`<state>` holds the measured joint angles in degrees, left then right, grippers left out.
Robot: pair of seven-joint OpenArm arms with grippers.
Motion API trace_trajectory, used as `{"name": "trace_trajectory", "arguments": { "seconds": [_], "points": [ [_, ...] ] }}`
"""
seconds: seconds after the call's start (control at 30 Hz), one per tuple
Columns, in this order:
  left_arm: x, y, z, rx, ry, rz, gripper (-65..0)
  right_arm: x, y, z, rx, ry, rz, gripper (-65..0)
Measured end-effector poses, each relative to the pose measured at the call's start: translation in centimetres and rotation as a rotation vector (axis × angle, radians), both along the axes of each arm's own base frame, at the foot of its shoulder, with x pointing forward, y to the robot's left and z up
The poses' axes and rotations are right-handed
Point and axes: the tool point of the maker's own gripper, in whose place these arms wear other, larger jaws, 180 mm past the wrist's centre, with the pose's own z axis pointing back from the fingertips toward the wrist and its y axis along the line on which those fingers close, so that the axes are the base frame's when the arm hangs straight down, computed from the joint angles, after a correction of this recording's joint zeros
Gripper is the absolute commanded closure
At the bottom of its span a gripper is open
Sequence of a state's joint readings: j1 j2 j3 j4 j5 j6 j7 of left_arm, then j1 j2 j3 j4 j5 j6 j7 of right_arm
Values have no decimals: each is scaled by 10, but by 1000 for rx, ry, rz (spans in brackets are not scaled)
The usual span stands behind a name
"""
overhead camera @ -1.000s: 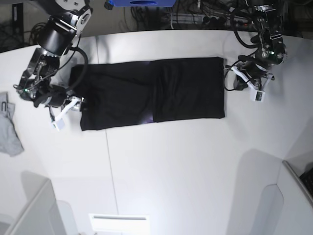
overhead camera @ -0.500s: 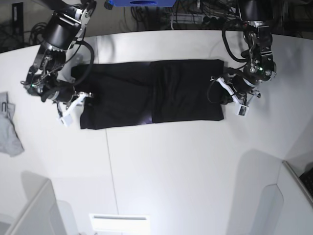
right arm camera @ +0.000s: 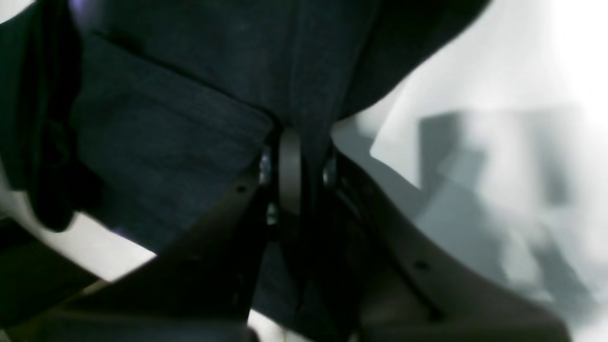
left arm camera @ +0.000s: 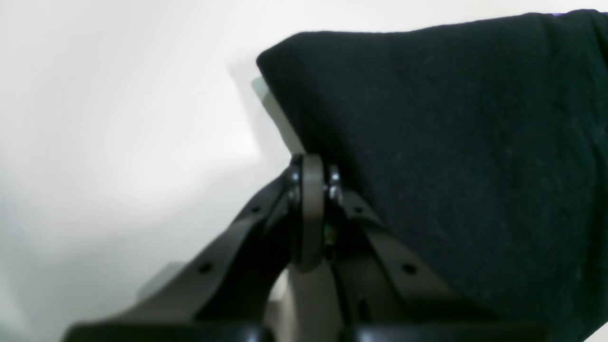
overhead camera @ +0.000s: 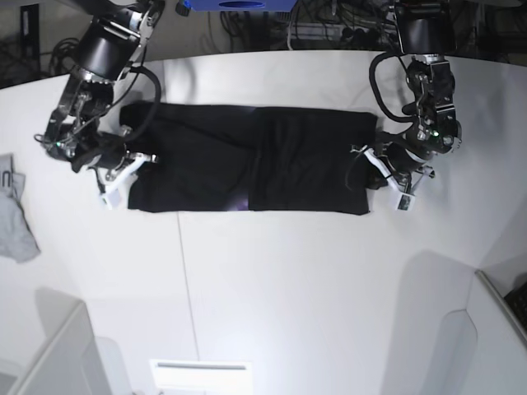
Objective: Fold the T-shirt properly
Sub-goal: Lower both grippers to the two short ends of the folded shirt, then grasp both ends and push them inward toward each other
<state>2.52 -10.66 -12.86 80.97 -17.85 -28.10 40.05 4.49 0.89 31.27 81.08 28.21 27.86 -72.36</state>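
The black T-shirt (overhead camera: 247,160) lies as a long band across the white table (overhead camera: 272,280). My left gripper (overhead camera: 372,178) is at the shirt's right end, near its front corner. In the left wrist view the left gripper (left arm camera: 311,173) has its jaws together at the edge of the black cloth (left arm camera: 451,156), which is raised off the table. My right gripper (overhead camera: 123,171) is at the shirt's left end. In the right wrist view the right gripper (right arm camera: 290,142) is shut on a fold of the dark cloth (right arm camera: 180,137). No print or label shows.
A small light grey cloth (overhead camera: 15,216) lies at the table's left edge. Cables and a blue object (overhead camera: 239,5) sit behind the table. White panels stand at the front left (overhead camera: 58,354) and front right (overhead camera: 494,329).
Both grippers moved inward from beside the shirt onto its two ends and the right one closed there. The shirt's right end is drawn in and its front edge has shifted.
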Motion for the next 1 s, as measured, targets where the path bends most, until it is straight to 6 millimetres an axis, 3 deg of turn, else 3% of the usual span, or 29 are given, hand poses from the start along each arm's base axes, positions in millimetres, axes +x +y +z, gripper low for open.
{"name": "trace_trajectory", "arguments": {
  "seconds": [0.07,0.23,0.43,0.67,1.0],
  "points": [
    [2,0,1,2,-1,-1,0,-5,-6,10,-44,-6,-9,0],
    [3,0,2,8,-1,-1,0,6,-6,42,-74,-74,-33,0],
    [2,1,2,9,-2,-1,0,6,1,61,-110,-100,-4,0],
    [-4,0,-1,-1,0,1,0,7,62,81,-40,-155,71,0],
    [-8,-26,-4,-15,-5,-63,0,4,93,89,-21,-178,157,0]
  ]
}}
